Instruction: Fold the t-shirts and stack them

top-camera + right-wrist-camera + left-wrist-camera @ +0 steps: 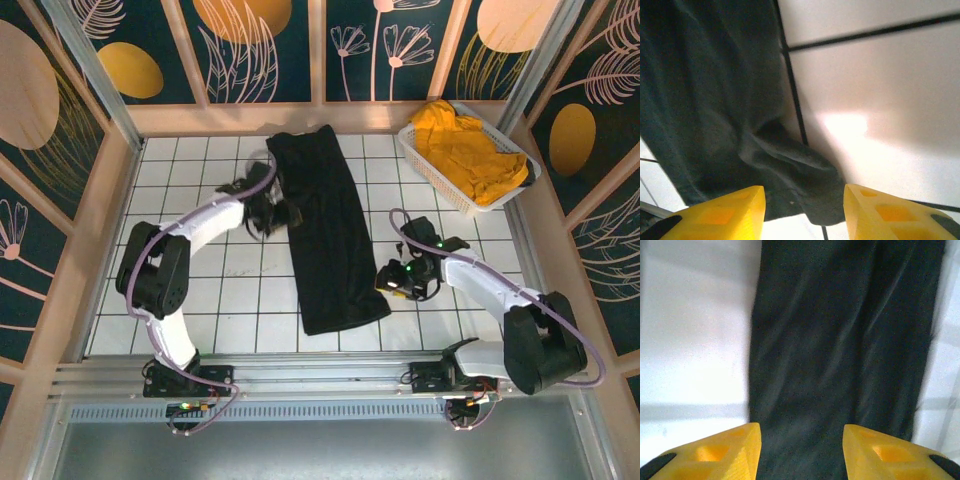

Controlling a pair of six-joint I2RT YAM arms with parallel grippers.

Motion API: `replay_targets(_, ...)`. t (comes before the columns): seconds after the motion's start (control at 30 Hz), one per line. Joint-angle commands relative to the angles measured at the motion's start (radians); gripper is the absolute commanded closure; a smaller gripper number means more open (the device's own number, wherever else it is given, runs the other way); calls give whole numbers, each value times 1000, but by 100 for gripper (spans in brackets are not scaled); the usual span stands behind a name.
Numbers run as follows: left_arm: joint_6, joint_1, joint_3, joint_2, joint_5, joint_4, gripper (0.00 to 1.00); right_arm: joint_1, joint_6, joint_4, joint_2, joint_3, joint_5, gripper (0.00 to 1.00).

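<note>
**Item 1. Left end effector** (802,432): jaws moderately apart, nothing between the yellow fingers (735,450). It sits at the left edge of the black t-shirt (325,235), toward that shirt's far half and low over the cloth. I cannot tell whether it touches.

**Item 2. Right end effector** (804,192): jaws moderately apart, holding nothing. It sits just beside the black t-shirt's right edge, near the corner closest to the arm bases. In the right wrist view, a rumpled flap of the hem lies ahead of the gap.

**Item 3. Black t-shirt:** flat on the bench (200,170) as a long narrow strip with its sides turned in. It runs away from the arm bases.

**Item 4. Yellow t-shirt** (470,150): crumpled and unfolded, well apart from the black t-shirt on its far right. It lies inside the white basket (432,172).

**Step in hand (judgement):** the black t-shirt's lengthwise fold looks done and the crosswise fold is not yet made. Both end effectors look placed to regrip.

**Next move calls for (judgement):**
- Pinch both corners of one short end.
- Smooth or gather the rumpled flap first.
- Carry that end evenly over the other so the strip halves squarely.

The yellow t-shirt remains to be fetched, folded and stacked.
</note>
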Motion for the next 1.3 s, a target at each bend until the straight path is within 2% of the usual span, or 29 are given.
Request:
replay_targets(0.0, 75, -109, -140, -69, 140, -147, 51, 33, -13, -44, 48, -2, 9, 54)
replay_targets(0.17, 67, -253, -218, -89, 225, -187, 49, 67, -14, -37, 136, -1, 6, 56)
replay_targets(0.47, 59, -277, -284, -98, 211, -240, 49, 97, -15, -24, 193, 18, -1, 67)
replay_targets(0.57, 58, -283, -285, -97, 228, -250, 49, 103, -12, -57, 194, 15, -2, 66)
replay_targets(0.73, 5, -337, -277, -85, 286, -191, 49, 116, 10, -90, 177, 4, 29, 58)
replay_targets(0.9, -38, -373, -255, -19, 291, -118, 52, 124, 30, -62, 198, -2, 21, 59)
replay_targets(1.03, -65, -373, -215, 20, 267, -90, 62, 148, 43, -53, 198, -11, 16, 67)
replay_targets(1.2, -89, -372, -242, -6, 207, -110, 91, 160, 38, -57, 179, -15, 0, 92)
replay_targets(1.27, -91, -372, -282, -44, 192, -128, 100, 169, 34, -65, 162, -16, -18, 99)
